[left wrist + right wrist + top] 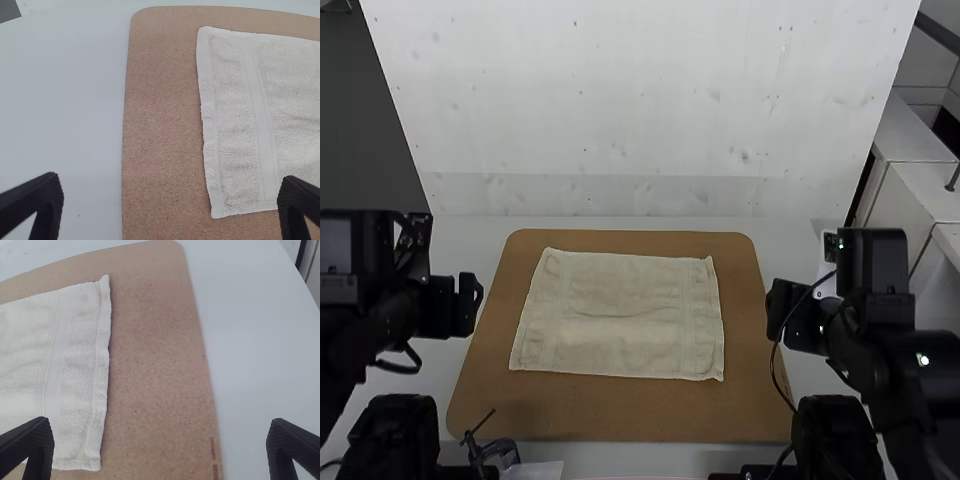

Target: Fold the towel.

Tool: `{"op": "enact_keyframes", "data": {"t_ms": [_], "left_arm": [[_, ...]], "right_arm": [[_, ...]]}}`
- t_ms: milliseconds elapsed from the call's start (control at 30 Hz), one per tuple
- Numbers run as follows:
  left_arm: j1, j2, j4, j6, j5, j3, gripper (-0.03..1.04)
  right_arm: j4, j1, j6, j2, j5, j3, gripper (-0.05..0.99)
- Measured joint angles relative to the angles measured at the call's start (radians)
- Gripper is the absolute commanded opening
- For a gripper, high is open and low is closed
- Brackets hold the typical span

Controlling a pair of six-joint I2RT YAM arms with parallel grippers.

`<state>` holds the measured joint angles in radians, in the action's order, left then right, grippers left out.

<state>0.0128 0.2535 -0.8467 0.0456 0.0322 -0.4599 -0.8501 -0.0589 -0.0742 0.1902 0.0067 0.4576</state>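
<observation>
While the cream rectangular terry towel lay spread on the brown round-cornered board, with the black left tool and black right tool released, the first fold was apparently pending and required grasping one edge's corners.

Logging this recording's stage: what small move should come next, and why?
Probably lower both open end effectors, left and right, onto the near corners of the cream rectangular terry towel. It lies spread and unfolded on the brown rounded board, with neither gripping it.
</observation>
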Motion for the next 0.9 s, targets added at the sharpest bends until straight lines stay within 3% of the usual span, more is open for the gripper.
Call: {"op": "enact_keyframes", "data": {"t_ms": [167,367,500,667,900], "left_arm": [[0.003,0.251,0.059,0.005,0.002,-0.086,0.95],[-0.013,0.485,0.199,0.024,-0.01,-0.116,0.95],[-0.013,0.619,0.27,0.024,-0.06,-0.12,0.97],[0.04,0.814,0.306,0.042,-0.119,-0.165,0.96],[0.055,1.044,0.363,0.082,-0.162,-0.255,0.96]], "right_arm": [[0.142,-0.005,-0.012,0.243,-0.004,0.012,0.97],[0.287,-0.011,-0.027,0.593,-0.008,0.074,0.97],[0.402,-0.016,-0.042,0.784,-0.007,0.123,0.96],[0.494,-0.031,-0.061,1.011,-0.01,0.207,0.96],[0.566,-0.078,-0.08,1.328,-0.006,0.356,0.96]]}}
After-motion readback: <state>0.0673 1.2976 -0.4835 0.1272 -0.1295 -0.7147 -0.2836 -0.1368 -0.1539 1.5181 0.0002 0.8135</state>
